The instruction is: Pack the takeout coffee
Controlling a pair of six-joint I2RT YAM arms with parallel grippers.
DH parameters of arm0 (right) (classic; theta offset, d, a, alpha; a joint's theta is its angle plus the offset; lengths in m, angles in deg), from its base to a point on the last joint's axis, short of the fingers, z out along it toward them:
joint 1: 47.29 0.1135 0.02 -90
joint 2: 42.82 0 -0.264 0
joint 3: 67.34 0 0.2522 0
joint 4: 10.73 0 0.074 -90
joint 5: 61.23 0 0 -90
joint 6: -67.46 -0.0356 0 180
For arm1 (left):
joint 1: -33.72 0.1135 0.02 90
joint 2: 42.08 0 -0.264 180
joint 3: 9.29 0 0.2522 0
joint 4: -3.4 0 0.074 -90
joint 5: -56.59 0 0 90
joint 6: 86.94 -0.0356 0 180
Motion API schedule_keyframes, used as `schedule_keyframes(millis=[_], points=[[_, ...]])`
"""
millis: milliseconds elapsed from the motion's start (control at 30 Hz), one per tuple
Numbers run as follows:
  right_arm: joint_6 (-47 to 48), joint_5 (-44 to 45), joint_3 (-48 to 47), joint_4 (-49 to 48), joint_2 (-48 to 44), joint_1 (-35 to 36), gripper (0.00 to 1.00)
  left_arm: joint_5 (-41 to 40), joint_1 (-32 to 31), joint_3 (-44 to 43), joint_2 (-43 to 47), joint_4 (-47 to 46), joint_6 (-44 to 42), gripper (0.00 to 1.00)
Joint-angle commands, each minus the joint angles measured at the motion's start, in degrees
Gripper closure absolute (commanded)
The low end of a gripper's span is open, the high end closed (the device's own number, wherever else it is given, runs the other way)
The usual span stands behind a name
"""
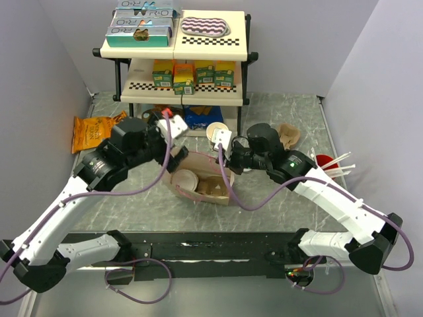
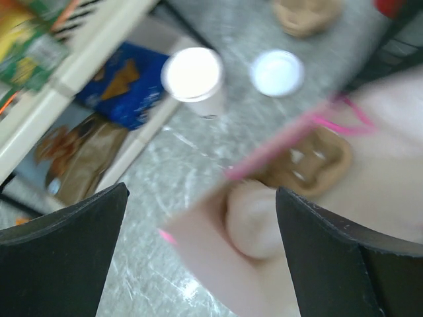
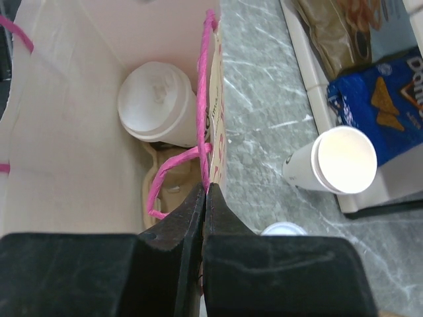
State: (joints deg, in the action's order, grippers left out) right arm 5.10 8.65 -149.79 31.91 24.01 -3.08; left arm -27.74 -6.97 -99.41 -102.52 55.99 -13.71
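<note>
The takeout coffee (image 3: 158, 102), a cream cup with a white lid, stands upright inside the open paper bag (image 3: 79, 132) beside a brown cardboard carrier (image 3: 168, 181). My right gripper (image 3: 205, 190) is shut on the bag's rim by the pink handle (image 3: 173, 168). From above, the coffee (image 1: 186, 179) sits in the bag (image 1: 215, 196), with the right gripper (image 1: 223, 165) at its far right edge. My left gripper (image 1: 177, 158) hangs open over the bag's left side. In the left wrist view the left gripper (image 2: 201, 195) stands wide, with the blurred lid (image 2: 254, 218) below it.
A lidless cream cup (image 3: 340, 162) and a loose white lid (image 3: 283, 229) stand on the table by the shelf (image 1: 178, 46). Blue (image 1: 201, 117) and orange (image 1: 92, 132) chip bags, a brown carrier (image 1: 287, 135) and a red cup with straws (image 1: 324, 162) lie around.
</note>
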Motion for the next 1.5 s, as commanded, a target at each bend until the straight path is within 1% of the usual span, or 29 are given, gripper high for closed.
schedule_keyframes(millis=[0, 100, 300, 533, 733, 967, 1133, 1267, 1467], points=[[2.68, -1.5, -1.89, -0.4, -2.93, 2.28, 1.0, -2.34, 5.69, 1.3, 1.65, -7.27, 5.7, 0.01], [2.68, -1.59, -2.42, -0.5, -3.19, 3.43, 1.0, -1.55, 8.16, 0.25, 0.6, -7.45, 5.88, 0.01], [3.82, -1.94, -2.24, -0.32, -3.37, 3.78, 1.0, 0.39, 10.19, -1.34, -1.52, -7.63, 6.76, 0.01], [6.11, -2.56, -0.49, -0.32, -5.39, 4.92, 1.0, 0.83, 10.45, -1.16, -1.87, -8.95, 7.28, 0.0], [4.71, -2.03, 0.39, -0.93, -5.83, 5.01, 1.0, 1.71, 10.45, -0.72, -1.61, -9.21, 8.86, 0.01], [4.79, -2.47, 1.01, -1.46, -6.1, 5.1, 1.0, 2.5, 10.45, -0.55, -1.17, -7.89, 8.43, 0.01], [6.46, -2.12, 3.03, -3.92, -8.46, 5.45, 1.0, 3.29, 10.45, 0.76, -0.64, -8.15, 8.25, 0.01], [7.43, -3.6, 4.88, -4.1, -9.7, 5.72, 1.0, 5.83, 10.45, 2.44, -0.46, -8.77, 7.99, 0.01], [8.22, -5.28, 4.35, -3.49, -9.44, 5.72, 1.0, 9.27, 10.45, 3.06, -2.04, -9.65, 8.78, 0.01]])
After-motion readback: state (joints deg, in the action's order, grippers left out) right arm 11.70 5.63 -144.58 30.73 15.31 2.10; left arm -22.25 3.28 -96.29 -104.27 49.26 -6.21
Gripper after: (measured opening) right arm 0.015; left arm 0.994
